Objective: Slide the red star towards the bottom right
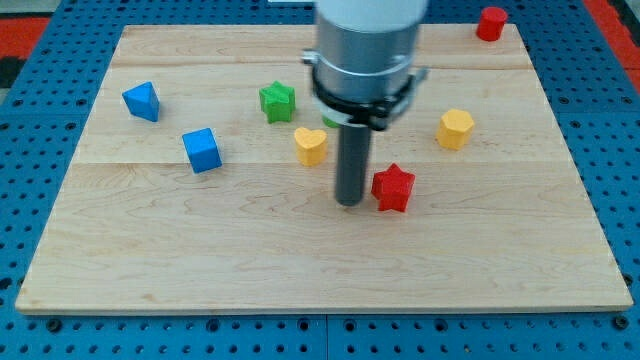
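Note:
The red star (393, 187) lies near the middle of the wooden board (300, 270), slightly right of centre. My tip (349, 203) stands on the board just to the star's left, very close to it or touching it; I cannot tell which. The rod rises into the grey arm body (365, 50) at the view's top centre.
A yellow heart (311, 145) lies up-left of the tip. A green star (277, 101) is further up-left. A yellow hexagon (455, 128) is up-right of the red star. Two blue blocks (142, 101) (201, 150) lie at the left. A red block (491, 22) sits at the top right corner.

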Robot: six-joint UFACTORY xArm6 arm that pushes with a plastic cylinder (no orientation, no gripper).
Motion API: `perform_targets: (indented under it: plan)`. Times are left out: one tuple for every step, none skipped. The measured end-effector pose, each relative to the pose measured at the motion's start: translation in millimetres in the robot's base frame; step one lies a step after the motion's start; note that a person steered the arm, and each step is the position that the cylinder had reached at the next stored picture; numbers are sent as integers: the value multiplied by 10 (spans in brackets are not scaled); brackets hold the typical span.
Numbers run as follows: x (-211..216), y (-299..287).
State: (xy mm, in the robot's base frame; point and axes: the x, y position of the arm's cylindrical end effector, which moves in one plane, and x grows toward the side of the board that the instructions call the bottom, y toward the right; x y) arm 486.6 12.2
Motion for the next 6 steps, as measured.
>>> perform_targets:
  plan:
    - [-130,-92]
    - [-130,373]
    - [-106,825]
    - [66,859]
    - [464,892]
    - [543,1150]
